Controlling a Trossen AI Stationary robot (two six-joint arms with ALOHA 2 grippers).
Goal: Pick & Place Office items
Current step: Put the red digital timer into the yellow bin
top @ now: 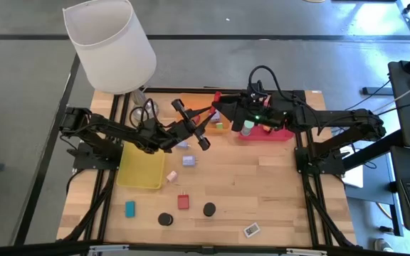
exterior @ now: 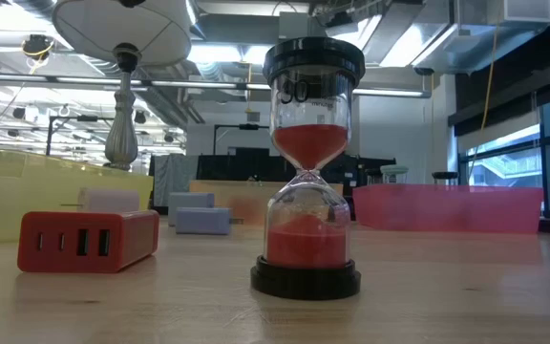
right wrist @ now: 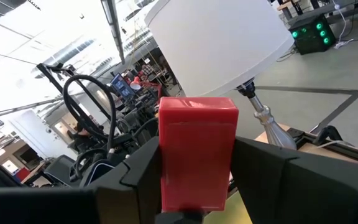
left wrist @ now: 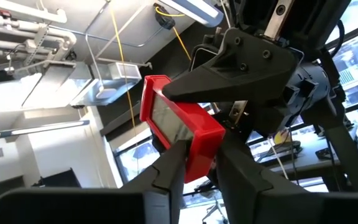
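We see the right gripper [right wrist: 194, 186] pinching the glossy red rectangular plastic block [right wrist: 197, 149], aloft near the bench's far edge. Left gripper [left wrist: 197, 177] spread about its other end. We judge it light, rigid, slippery; grip flat sides.

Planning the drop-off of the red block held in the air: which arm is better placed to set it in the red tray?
Right. The right gripper is shut on the red block and hangs just beside the red tray; the left gripper is at the block too, but its arm comes from the yellow tray's side.
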